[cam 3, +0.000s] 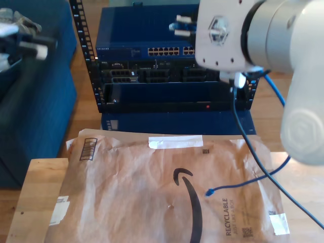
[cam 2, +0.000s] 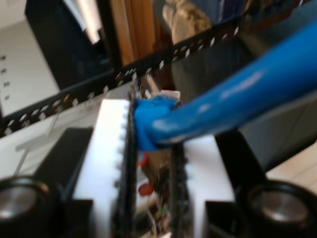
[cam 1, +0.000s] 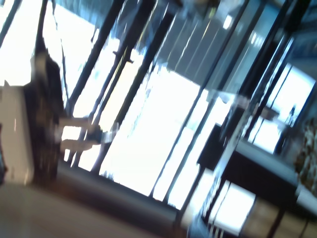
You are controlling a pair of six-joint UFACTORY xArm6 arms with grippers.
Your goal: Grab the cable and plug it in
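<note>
Arm: a large white arm (cam 3: pixel 273 40) fills the upper part of the exterior view's right and stands in front of the rack.
Paper: a brown paper mailer (cam 3: pixel 167 192) printed "RECYCLABLE" lies flat over the wooden bench (cam 3: pixel 43 202).
Rack: a dark equipment rack (cam 3: pixel 152 76) stands behind the bench; a blue switch (cam 3: pixel 142 50) with a row of ports sits in its upper part.
Cable: the blue cable (cam 3: pixel 268 167) hangs from under the white arm, runs down the exterior view's right and loops back over the paper; one plug end (cam 3: pixel 209 192) rests on the paper, just beside the printed text.
My second claw (cam 2: pixel 151 148): nearly closed, its white fingers (cam 2: pixel 111 148) pinching the other blue cable end (cam 2: pixel 153 124); the cable runs off up and away, with a perforated rack rail (cam 2: pixel 74 91) behind.
My first claw: the first wrist view is heavily blurred and shows bright windows (cam 1: pixel 158 129); I cannot tell its state.
</note>
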